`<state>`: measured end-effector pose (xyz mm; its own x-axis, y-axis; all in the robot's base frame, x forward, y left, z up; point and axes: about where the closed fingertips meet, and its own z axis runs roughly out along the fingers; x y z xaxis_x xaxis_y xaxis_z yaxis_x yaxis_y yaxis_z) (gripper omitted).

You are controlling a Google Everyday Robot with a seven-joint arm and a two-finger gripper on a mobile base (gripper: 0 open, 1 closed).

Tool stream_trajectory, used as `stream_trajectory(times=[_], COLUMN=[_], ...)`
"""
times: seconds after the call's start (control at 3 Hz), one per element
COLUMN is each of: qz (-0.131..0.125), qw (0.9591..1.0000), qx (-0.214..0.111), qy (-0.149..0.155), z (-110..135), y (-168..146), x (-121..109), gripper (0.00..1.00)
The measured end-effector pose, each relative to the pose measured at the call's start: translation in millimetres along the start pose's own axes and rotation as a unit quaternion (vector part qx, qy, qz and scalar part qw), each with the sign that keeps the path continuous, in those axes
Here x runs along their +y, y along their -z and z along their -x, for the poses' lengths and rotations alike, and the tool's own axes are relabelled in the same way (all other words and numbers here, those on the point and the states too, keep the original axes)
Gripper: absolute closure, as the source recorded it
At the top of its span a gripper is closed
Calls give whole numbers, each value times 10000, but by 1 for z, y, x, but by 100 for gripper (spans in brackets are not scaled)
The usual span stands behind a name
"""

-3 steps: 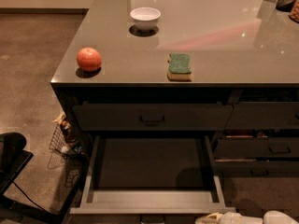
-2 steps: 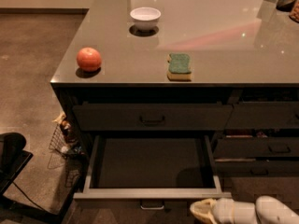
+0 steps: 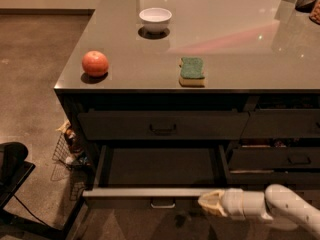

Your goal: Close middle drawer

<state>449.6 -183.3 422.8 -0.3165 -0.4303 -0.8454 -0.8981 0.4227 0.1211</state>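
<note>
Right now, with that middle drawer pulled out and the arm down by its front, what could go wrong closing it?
1. The gripper sits low at the right part of the middle drawer front, right of its handle; an off-centre push may skew the drawer so it binds.
2. A hard shut could jolt the counter and roll the round orange fruit near its edge.

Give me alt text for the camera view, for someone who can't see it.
A wide middle drawer under a grey counter stands open, with the robot's hand at the right of its front. On the counter sit an orange fruit, a green sponge and a white bowl.
</note>
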Motion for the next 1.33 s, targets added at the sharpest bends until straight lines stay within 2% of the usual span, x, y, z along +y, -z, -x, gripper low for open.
stream_trajectory(times=[0.33, 0.67, 1.33], qz=[24, 23, 2], qw=[9999, 9998, 9989], qx=[7, -2, -180], qy=[171, 186, 423], z=[25, 26, 43], y=[-22, -24, -48], x=[-45, -49, -115], gripper=[100, 100, 100])
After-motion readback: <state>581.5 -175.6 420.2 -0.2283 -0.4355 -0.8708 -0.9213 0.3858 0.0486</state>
